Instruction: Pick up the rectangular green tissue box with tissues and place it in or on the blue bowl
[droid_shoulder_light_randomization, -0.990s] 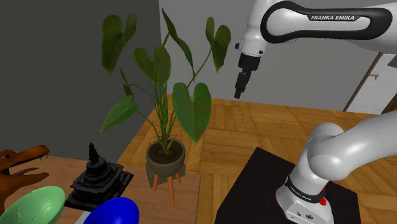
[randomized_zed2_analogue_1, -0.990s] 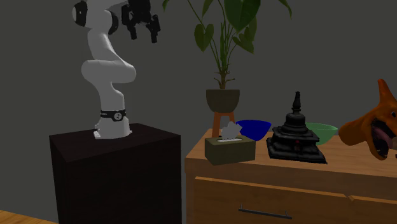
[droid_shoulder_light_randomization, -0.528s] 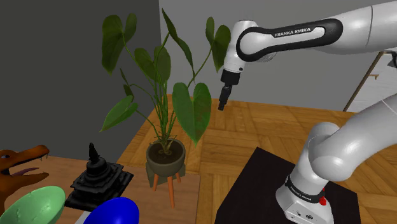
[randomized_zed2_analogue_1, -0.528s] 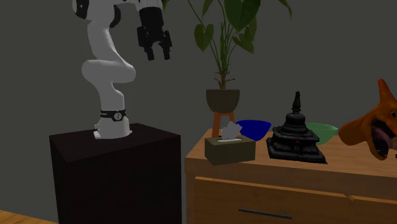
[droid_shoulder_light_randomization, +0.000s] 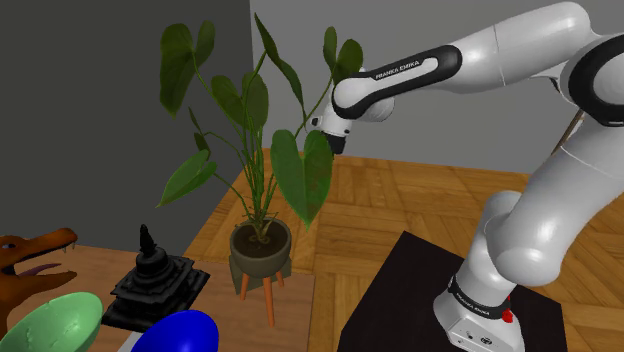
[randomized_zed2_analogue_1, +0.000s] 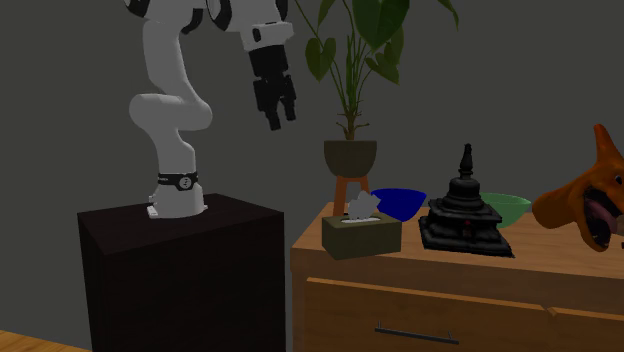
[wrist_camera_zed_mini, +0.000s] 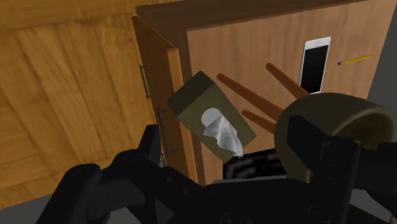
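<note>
Alignment matters most, I judge: the gripper (randomized_zed2_analogue_1: 280, 120) hangs open and empty at upper middle of the second exterior view, so I should lower it squarely across the narrow sides of the tissue box (randomized_zed2_analogue_1: 361, 235), at lower centre, just before the blue bowl (randomized_zed2_analogue_1: 398, 203).

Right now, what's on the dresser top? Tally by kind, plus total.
Bowls: 2, the blue bowl and the green bowl
Tissue box: 1
Black pagoda figure: 1
Brown dinosaur figure: 1
Phone: 1
Pencil: 1
Potted plant: 1
Total: 8
</note>
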